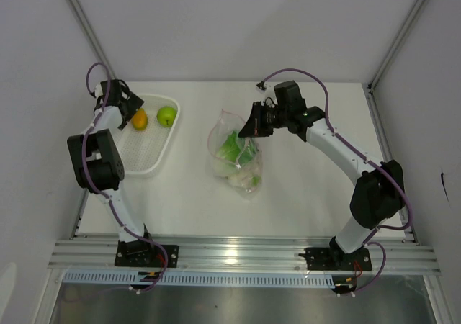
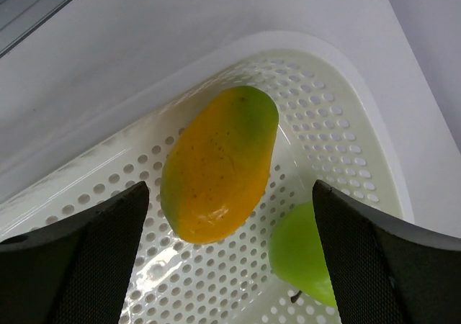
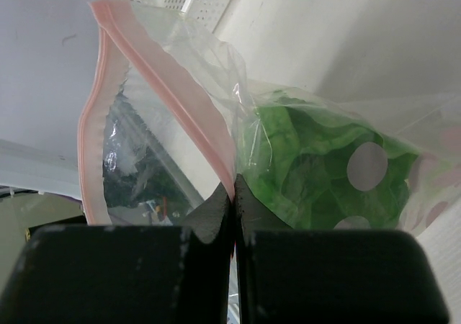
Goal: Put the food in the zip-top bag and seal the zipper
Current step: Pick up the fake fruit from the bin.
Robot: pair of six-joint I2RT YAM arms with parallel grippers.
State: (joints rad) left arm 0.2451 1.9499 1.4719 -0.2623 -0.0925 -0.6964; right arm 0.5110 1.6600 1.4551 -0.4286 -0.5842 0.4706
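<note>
The clear zip-top bag [image 1: 235, 153] lies mid-table with its mouth held open; leafy green cabbage [image 3: 313, 169] and a whitish piece [image 1: 245, 178] show through it. My right gripper [image 3: 235, 194] is shut on the bag's pink zipper strip [image 3: 180, 111], lifting one lip of the mouth. An orange fruit [image 2: 218, 163] and a green apple [image 2: 306, 255] rest in the white mesh basket [image 1: 148, 158]. My left gripper [image 2: 230, 227] hangs open just above the basket, its fingers [image 2: 94, 259] wide apart with the orange fruit ahead between them and the apple beside the right finger.
The basket sits at the table's far left, close to the left wall. Aluminium frame posts [image 1: 86, 29] rise at both back corners. A metal rail [image 1: 238, 255] runs along the near edge by the arm bases.
</note>
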